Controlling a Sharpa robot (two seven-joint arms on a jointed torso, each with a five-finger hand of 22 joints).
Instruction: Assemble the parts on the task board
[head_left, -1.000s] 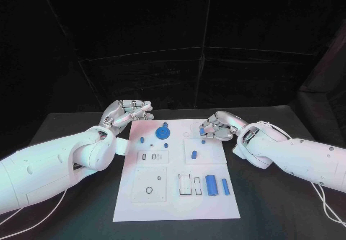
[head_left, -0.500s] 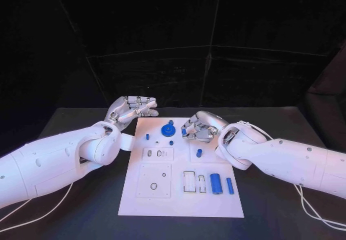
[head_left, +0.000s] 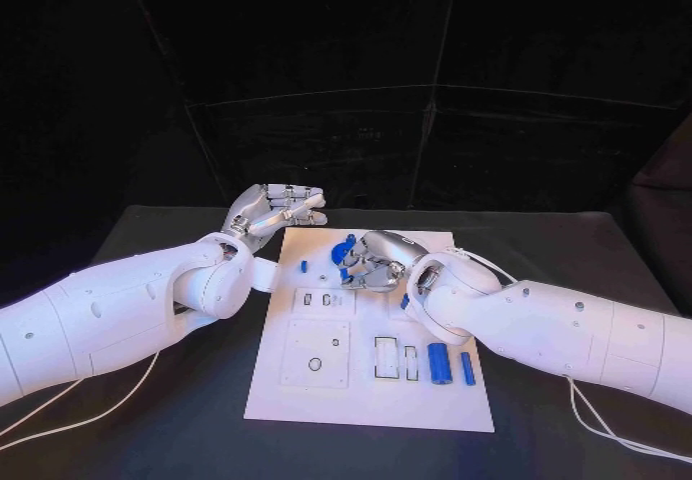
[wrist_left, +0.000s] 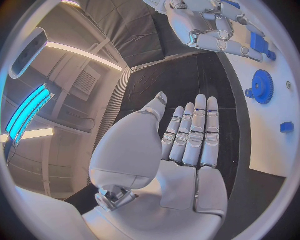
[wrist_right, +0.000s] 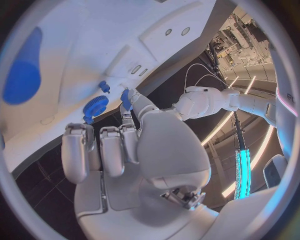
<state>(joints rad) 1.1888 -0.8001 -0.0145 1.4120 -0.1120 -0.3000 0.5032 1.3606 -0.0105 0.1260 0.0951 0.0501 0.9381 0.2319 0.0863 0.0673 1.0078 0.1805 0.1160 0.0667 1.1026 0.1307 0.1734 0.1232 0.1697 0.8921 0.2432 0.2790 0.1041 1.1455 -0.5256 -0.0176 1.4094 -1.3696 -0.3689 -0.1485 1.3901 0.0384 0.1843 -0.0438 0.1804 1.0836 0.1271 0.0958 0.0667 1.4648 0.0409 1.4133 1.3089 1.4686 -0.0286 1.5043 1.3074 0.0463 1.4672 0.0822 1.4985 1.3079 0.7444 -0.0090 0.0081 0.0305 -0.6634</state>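
The white task board (head_left: 286, 395) lies mid-table. A blue gear (head_left: 343, 252) (wrist_left: 261, 86) (wrist_right: 95, 106) stands on its far part, with a small blue peg (head_left: 303, 267) (wrist_left: 287, 127) near it. My right hand (head_left: 378, 264) (wrist_left: 209, 22) hovers over the far middle of the board, just right of the gear, and pinches a small blue part (wrist_right: 125, 98) (wrist_left: 257, 41) at its fingertips. My left hand (head_left: 277, 210) (wrist_left: 187, 135) is raised off the board's far left corner, fingers straight and holding nothing.
A blue cylinder (head_left: 438, 362) and a thin blue bar (head_left: 467, 367) lie at the board's near right beside rectangular slots (head_left: 387, 357). White plates with holes (head_left: 315, 360) sit on the left half. My right forearm (head_left: 548, 325) crosses the board's right edge.
My right hand has carried the small blue part leftward from the board's far right edge to beside the gear. The left hand has barely moved. The camera has shifted.
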